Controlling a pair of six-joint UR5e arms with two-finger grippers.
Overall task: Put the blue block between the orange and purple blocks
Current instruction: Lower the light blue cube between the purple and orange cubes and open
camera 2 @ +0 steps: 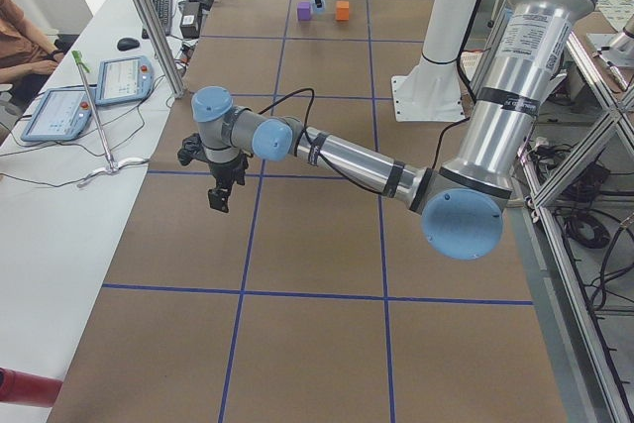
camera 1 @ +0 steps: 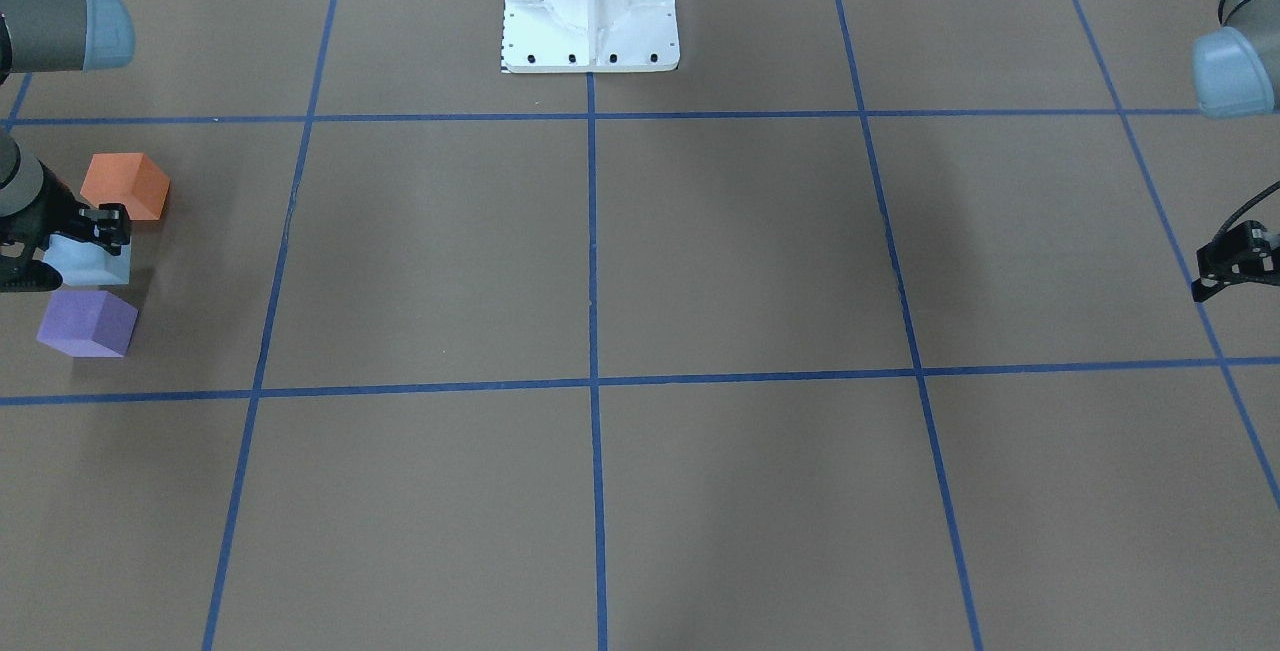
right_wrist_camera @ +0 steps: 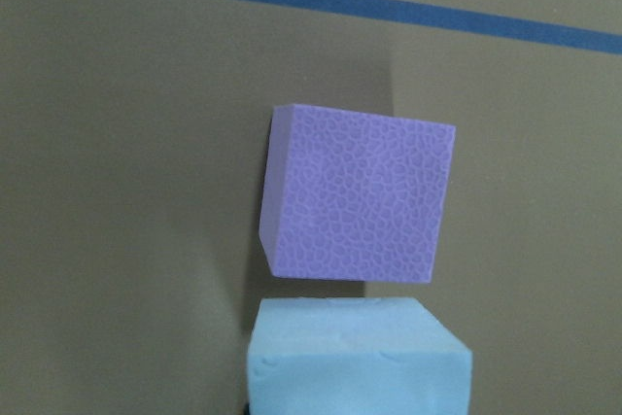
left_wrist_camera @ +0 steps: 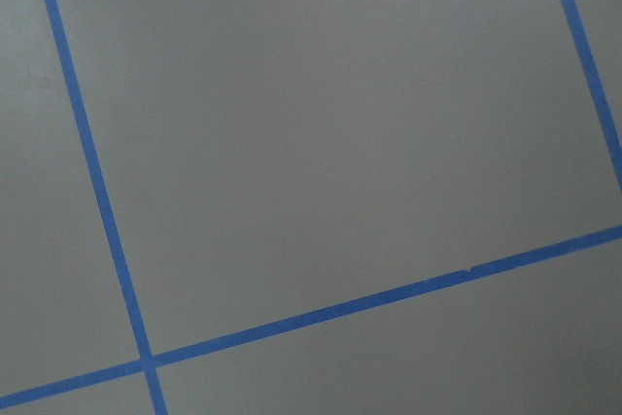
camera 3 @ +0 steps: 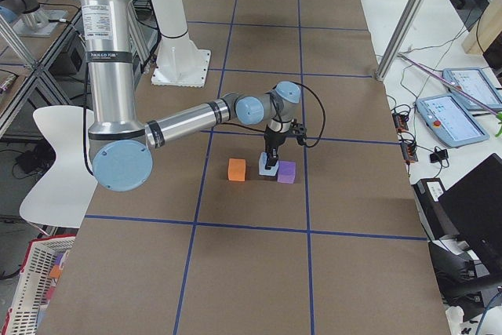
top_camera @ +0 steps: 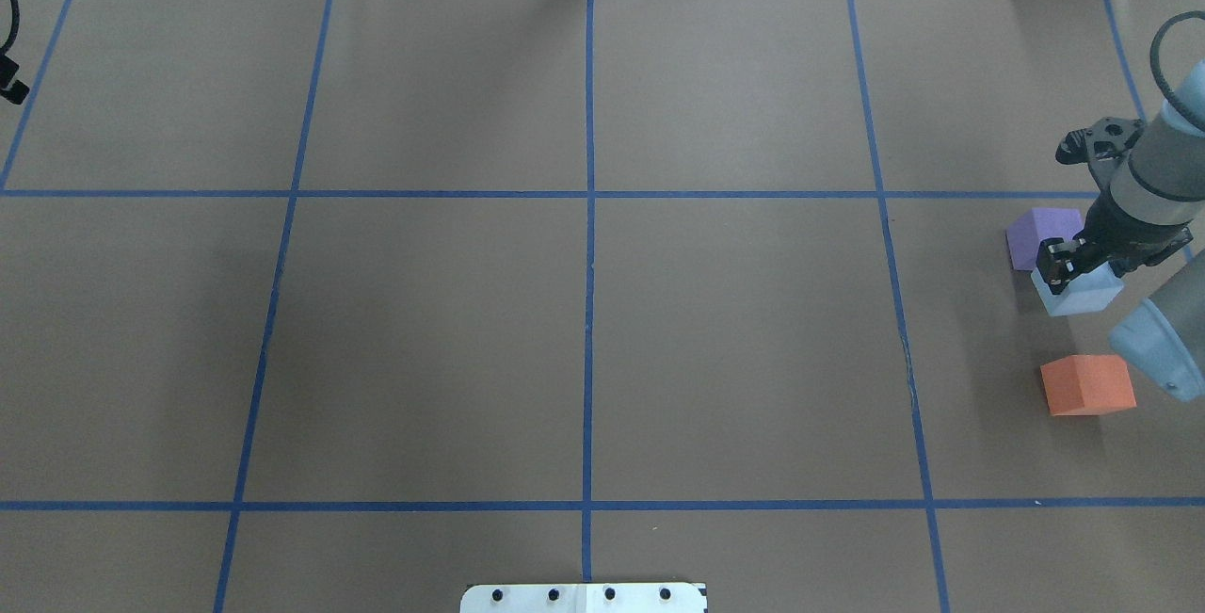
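Right arm extends over the right edge of the worktop, wrist bent down, right claw vertical and closed on the blue block. The block is held a little above the table between the purple block and orange block, just beside purple and clear of orange. Left arm reaches low over the left side, left claw pointing down; open or closed, cannot tell.

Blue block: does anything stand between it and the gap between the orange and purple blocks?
Nothing visible does. The blue block is already held a little above the table between the purple block and the orange block, with the right claw around it.
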